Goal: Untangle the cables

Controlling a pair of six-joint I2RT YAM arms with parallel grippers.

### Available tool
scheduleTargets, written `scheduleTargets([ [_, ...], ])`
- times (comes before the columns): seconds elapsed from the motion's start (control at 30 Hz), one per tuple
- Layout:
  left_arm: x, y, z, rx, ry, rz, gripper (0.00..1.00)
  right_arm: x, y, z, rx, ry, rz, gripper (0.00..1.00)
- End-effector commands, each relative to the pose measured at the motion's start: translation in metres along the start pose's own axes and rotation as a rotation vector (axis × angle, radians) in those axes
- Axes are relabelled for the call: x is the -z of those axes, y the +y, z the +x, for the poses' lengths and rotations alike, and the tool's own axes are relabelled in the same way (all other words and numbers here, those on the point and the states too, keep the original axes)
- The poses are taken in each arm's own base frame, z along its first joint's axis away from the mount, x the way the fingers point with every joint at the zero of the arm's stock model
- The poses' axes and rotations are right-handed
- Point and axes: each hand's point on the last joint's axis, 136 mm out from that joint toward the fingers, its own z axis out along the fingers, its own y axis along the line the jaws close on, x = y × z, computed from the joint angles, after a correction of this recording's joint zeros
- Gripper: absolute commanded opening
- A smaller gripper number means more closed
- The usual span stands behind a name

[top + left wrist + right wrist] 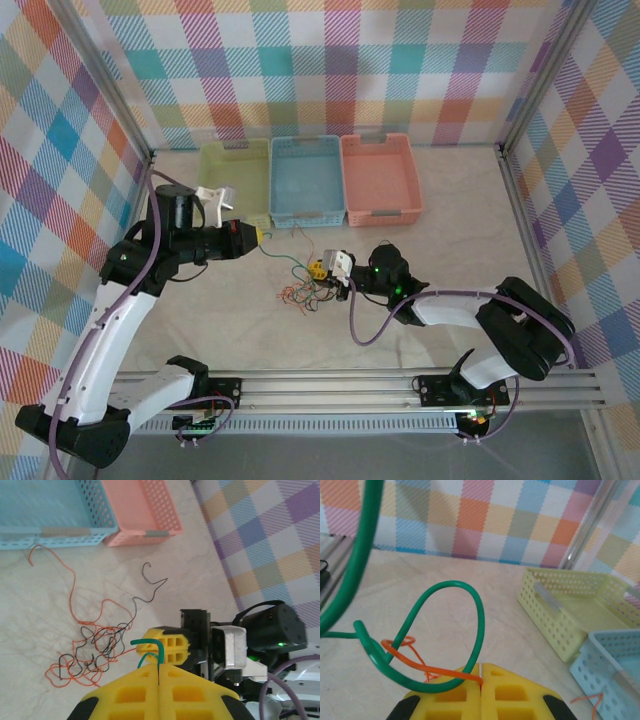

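Here, the left gripper is pinched shut on the green cable and the right gripper on the orange cable. The left gripper [262, 236] hangs just in front of the near left corner of the blue basket [307, 180]. Its yellow fingers [125, 700] are pressed flat together, and the green cable [158, 655] rises out of the seam between them.

The right gripper [320, 270] sits farther out from the blue basket, in front of its near wall. Its jaws are together as well. In the right wrist view the green cable arcs up in a loop and comes back down beside the seam. The orange cable [420, 667] runs into that same seam, so the clamp appears to catch only the orange strand.

From above, the green cable sags in a thin line between the two grippers, in front of the blue basket.

The rest of the cables lie on the table [450, 260] as a small tangle [300, 292], slightly farther from the blue basket than the right gripper. There the orange cable winds through the black cable [145, 592] in loose coils.

One orange end trails away from the knot and reaches almost to the blue basket's near wall. A hooked black end curls free towards the pink basket [380, 178], which stands against the blue basket's right side. A yellow-green basket [235, 178] stands against its left side.
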Motion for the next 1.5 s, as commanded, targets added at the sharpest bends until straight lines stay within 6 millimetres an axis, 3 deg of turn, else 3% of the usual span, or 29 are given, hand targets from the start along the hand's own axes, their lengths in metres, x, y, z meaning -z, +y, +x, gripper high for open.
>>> scheduleTargets([
  [0.0, -0.004, 0.015, 0.014, -0.012, 0.067, -0.070, 0.00, 0.005, -0.006, 0.011, 0.044, 0.066, 0.059, 0.00],
  [0.17, 0.001, 0.035, 0.024, -0.019, 0.089, -0.179, 0.00, 0.014, -0.035, 0.022, 0.060, 0.118, 0.231, 0.00],
  [0.47, 0.015, 0.048, 0.041, -0.057, 0.132, -0.256, 0.00, 0.046, -0.089, 0.043, -0.030, 0.184, 0.515, 0.00],
  [0.57, 0.013, 0.045, 0.045, -0.062, 0.145, -0.229, 0.00, 0.059, -0.103, 0.047, -0.079, 0.187, 0.582, 0.00],
  [0.67, 0.006, 0.027, 0.052, -0.072, 0.175, -0.105, 0.00, 0.069, -0.112, 0.051, -0.134, 0.187, 0.625, 0.00],
  [0.77, 0.001, 0.010, 0.054, -0.071, 0.189, 0.003, 0.00, 0.066, -0.107, 0.048, -0.145, 0.161, 0.581, 0.00],
  [0.87, -0.009, 0.002, 0.053, -0.054, 0.201, 0.055, 0.00, 0.050, -0.084, 0.034, -0.141, 0.088, 0.413, 0.00],
  [1.03, -0.037, -0.001, 0.057, -0.044, 0.257, 0.041, 0.00, 0.033, -0.053, 0.020, -0.153, 0.023, 0.213, 0.00],
  [1.2, -0.060, -0.005, 0.067, -0.056, 0.295, 0.015, 0.00, 0.027, -0.039, 0.015, -0.141, 0.015, 0.134, 0.00],
  [1.33, -0.080, -0.013, 0.076, -0.079, 0.347, 0.027, 0.00, 0.024, -0.039, 0.018, -0.154, 0.031, 0.129, 0.00],
  [1.47, -0.085, -0.024, 0.080, -0.114, 0.365, 0.051, 0.00, 0.028, -0.060, 0.034, -0.183, 0.105, 0.256, 0.00],
])
